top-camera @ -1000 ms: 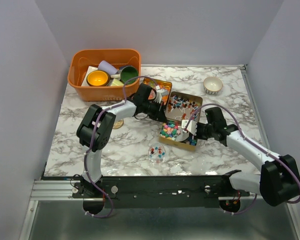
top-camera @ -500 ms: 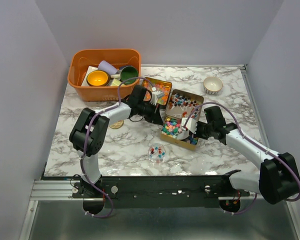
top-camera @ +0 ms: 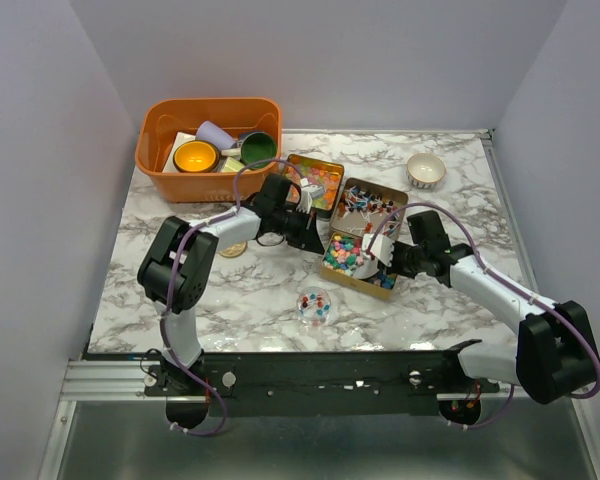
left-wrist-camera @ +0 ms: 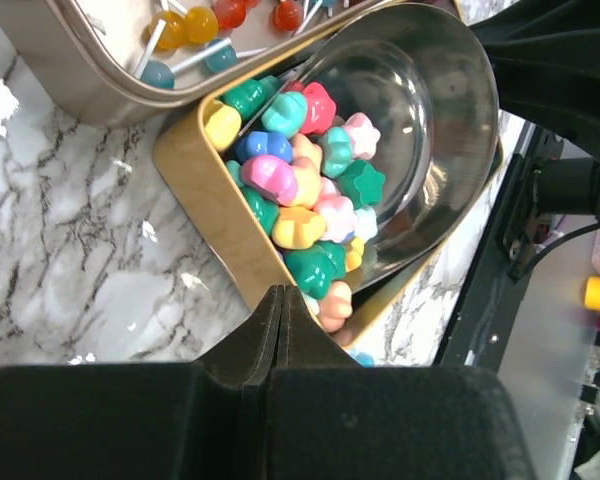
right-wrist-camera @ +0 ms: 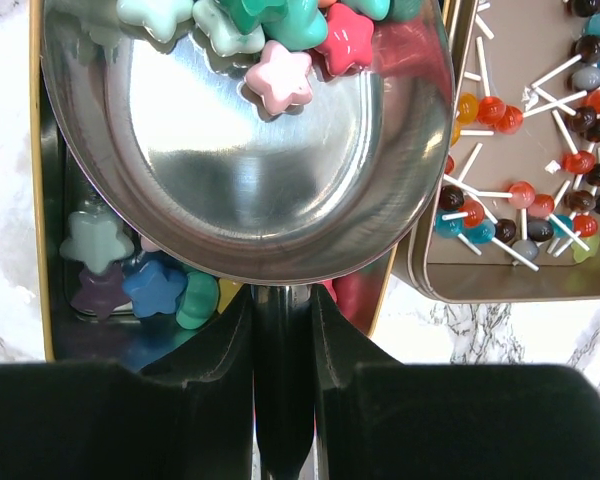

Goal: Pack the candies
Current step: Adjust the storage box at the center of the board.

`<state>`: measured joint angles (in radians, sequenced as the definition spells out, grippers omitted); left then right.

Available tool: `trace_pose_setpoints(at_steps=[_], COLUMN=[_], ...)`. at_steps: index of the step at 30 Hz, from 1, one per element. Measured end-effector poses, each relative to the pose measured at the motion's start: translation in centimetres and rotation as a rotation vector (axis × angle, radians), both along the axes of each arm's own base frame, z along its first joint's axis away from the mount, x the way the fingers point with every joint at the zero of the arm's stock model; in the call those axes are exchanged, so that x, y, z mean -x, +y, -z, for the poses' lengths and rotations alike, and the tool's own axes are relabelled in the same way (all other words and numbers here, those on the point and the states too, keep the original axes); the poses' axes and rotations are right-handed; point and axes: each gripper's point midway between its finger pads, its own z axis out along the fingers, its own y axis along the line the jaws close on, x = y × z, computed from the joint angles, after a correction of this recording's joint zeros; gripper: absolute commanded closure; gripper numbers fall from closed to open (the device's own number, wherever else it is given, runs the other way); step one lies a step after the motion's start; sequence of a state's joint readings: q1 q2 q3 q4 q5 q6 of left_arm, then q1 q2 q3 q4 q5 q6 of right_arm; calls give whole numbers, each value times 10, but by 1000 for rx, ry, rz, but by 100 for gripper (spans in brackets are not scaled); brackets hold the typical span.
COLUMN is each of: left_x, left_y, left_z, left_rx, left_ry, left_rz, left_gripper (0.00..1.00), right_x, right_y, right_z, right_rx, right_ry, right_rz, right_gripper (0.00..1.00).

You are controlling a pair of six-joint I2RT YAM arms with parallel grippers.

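Note:
The candies (left-wrist-camera: 298,190) are bright star shapes heaped in a gold tin (left-wrist-camera: 205,205), also seen in the top view (top-camera: 352,258). A metal scoop (right-wrist-camera: 250,170) tilts into that tin with a few star candies (right-wrist-camera: 278,78) in its bowl. My right gripper (right-wrist-camera: 282,335) is shut on the scoop's handle. My left gripper (left-wrist-camera: 280,296) is shut and empty, its tips at the tin's outer wall. From above, the left gripper (top-camera: 318,236) is at the tin's left side and the right gripper (top-camera: 388,252) at its right.
A tin of lollipops (top-camera: 372,205) and a tin of pastel sweets (top-camera: 318,180) lie behind. A small clear tub of sweets (top-camera: 314,305) sits in front. A gold round lid (top-camera: 236,247), a white bowl (top-camera: 426,170) and an orange basket (top-camera: 210,145) of cups stand around.
My left gripper has shifted slightly to the left, still at the star tin's edge, and stays shut. The right gripper with the scoop has shifted slightly over the star tin.

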<state>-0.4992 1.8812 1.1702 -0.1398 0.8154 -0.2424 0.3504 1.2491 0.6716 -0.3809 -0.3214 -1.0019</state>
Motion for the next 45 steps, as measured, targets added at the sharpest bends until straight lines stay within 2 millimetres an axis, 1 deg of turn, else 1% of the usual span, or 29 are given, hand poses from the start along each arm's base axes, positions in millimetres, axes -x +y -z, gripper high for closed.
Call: trace_pose_setpoints(at_steps=[3,8,10,14,18,20,27,32,36,41,45], left_x=[3,3,3,6,8,8,5,3,3,2,1], left_y=[2,2,1,-3,-6,-8,-10,-12,-14,-13,-12], left_z=[-4,-30,-33,-18,5,8,10,10,10,10,10], left_rx=[-8,17,22,4,-25,-28,-29,-25,-20,-26,-31], left_ry=[17,-19,-23,12,64,73,69,77,86,85,79], left_rz=[-15,-32,-31,-22,-13,-10,-3,2,11,10,12], left_gripper=[100,100,100,100,100,100,100,100,100,100,100], right_x=[-1,-3,-3,-4,-4,-4,-4,0,1,-1,4], right_y=[-1,-3,-4,-4,-5,-6,-7,0,5,9,9], right_z=[0,0,1,2,4,5,3,-10,-16,-20,-17], right_rx=[11,28,33,39,49,56,53,85,103,91,68], right_ry=[-8,-19,-21,-21,-23,-23,-20,-112,-159,-85,-38], right_rz=[-6,-13,-17,-22,-28,-29,-10,-89,-129,-79,-37], right_gripper=[99,99,99,99,99,99,99,99,99,99,99])
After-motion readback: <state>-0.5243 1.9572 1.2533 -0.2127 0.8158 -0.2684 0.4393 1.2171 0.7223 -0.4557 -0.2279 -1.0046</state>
